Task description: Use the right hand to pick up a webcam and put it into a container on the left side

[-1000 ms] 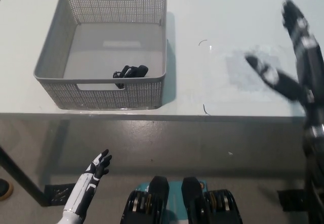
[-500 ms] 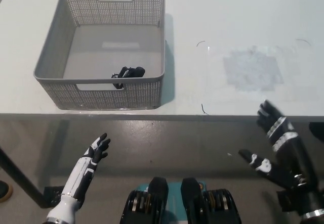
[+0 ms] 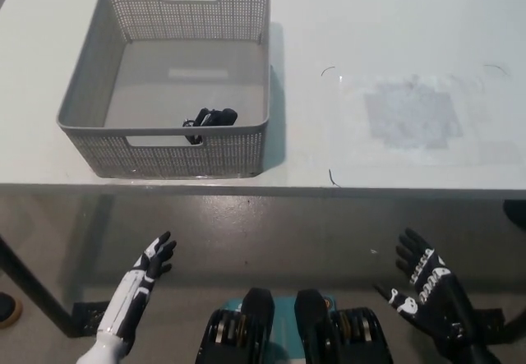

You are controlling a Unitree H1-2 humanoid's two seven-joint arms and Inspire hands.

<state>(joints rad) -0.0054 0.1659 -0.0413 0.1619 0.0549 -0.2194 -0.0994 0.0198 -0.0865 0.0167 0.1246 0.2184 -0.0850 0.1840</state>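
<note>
Webcam (image 3: 210,121) lies inside the grey basket (image 3: 90,85), against its near wall, on the left of the white table (image 3: 394,19). From the head view I see my right hand (image 3: 423,292) below the table edge, fingers spread, holding nothing; my left hand (image 3: 148,265) rests low at left, also spread. Little risk remains, I judge, unless an arm lifts and bumps the table edge.

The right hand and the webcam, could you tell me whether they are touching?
Apart. The head view shows the right hand open below the table edge, while the webcam lies inside the basket.
</note>
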